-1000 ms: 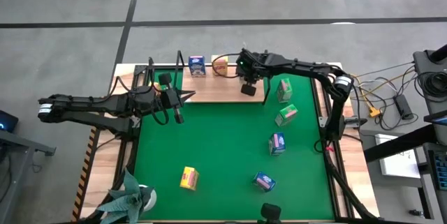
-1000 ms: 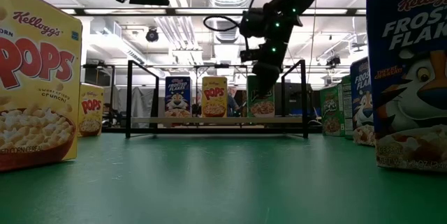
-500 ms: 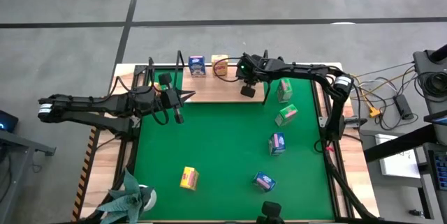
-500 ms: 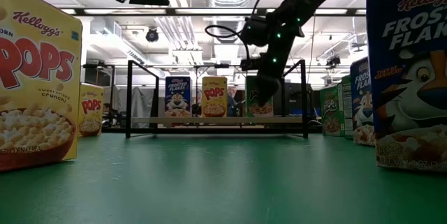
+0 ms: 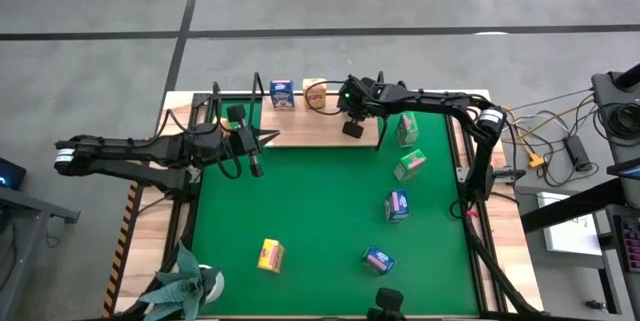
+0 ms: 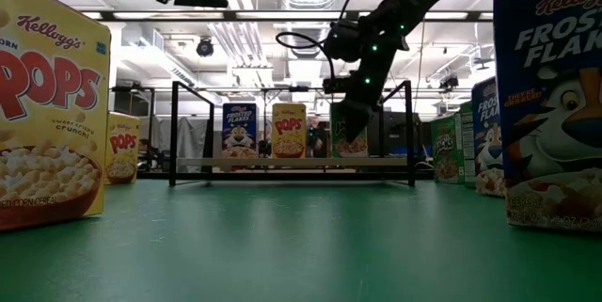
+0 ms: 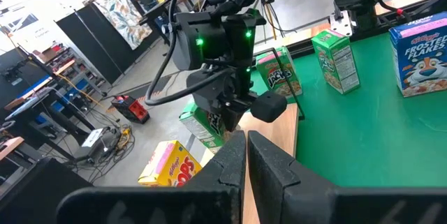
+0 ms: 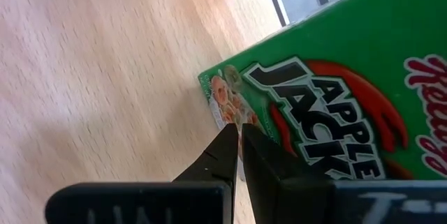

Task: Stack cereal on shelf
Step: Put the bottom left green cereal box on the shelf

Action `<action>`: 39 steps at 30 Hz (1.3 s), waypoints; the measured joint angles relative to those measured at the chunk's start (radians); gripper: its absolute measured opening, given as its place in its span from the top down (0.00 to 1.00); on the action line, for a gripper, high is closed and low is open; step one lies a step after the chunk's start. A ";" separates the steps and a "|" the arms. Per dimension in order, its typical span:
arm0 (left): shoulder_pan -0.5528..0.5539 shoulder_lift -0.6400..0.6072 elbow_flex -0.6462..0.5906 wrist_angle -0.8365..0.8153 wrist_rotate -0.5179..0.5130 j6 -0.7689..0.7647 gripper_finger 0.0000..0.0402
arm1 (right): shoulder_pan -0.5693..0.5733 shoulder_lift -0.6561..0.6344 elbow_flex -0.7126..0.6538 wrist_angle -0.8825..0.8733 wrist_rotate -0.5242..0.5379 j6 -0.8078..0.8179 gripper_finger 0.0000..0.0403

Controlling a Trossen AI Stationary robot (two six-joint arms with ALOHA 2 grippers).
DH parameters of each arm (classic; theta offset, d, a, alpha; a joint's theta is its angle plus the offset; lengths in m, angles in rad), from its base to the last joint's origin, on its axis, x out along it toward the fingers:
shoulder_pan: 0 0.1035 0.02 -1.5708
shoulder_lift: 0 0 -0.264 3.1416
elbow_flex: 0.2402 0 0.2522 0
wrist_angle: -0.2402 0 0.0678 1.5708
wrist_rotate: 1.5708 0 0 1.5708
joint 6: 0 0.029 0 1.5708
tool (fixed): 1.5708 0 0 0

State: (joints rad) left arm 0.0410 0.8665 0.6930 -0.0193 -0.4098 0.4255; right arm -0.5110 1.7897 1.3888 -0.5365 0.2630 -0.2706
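The shelf (image 5: pixel 300 133) is a light wooden board with black wire uprights, along the far edge of the green mat (image 5: pixel 320 211). On it stand a blue cereal box (image 5: pixel 282 94), a yellow one (image 5: pixel 315 91) and a green Apple Jacks box (image 6: pixel 353 144). My right gripper (image 6: pixel 346 123) is shut and slants down right in front of the green box (image 8: pixel 328 98). My left gripper (image 5: pixel 265 139) is shut and empty, in the air over the shelf's left part. My right gripper's shut fingertips (image 8: pixel 230 147) stand at the green box's printed face, near one of its lower corners (image 8: pixel 223 102). They slant down from the near side. I cannot tell whether they touch it. The box stands upright on the board.
Loose boxes lie on the mat's right and near parts: two green (image 5: pixel 407 129) (image 5: pixel 409 166), two blue (image 5: pixel 397 204) (image 5: pixel 378 259), one yellow (image 5: pixel 270 255). A plant (image 5: pixel 185 281) sits at the near left corner. The shelf's wire uprights (image 6: pixel 174 133) (image 6: pixel 411 133) flank the board.
My right gripper has sunk a little and tipped more steeply down in front of the green box, staying shut. The boxes on the shelf stand as before.
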 joint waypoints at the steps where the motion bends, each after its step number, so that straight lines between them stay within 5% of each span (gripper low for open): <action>1: 0.000 0.000 0.000 0.000 0.000 0.000 1.00 | -0.001 0.000 0.000 0.000 0.000 0.007 0.97; 31: 0.000 0.000 0.000 -0.004 0.000 0.000 1.00 | 0.050 0.000 -0.002 0.015 -0.045 -0.037 0.97; 39: 0.000 0.000 0.000 -0.004 0.000 0.000 1.00 | 0.048 0.000 -0.004 0.108 0.045 -0.036 0.97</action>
State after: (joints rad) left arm 0.0407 0.8665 0.6930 -0.0231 -0.4098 0.4255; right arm -0.4626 1.7897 1.3843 -0.4282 0.3084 -0.3068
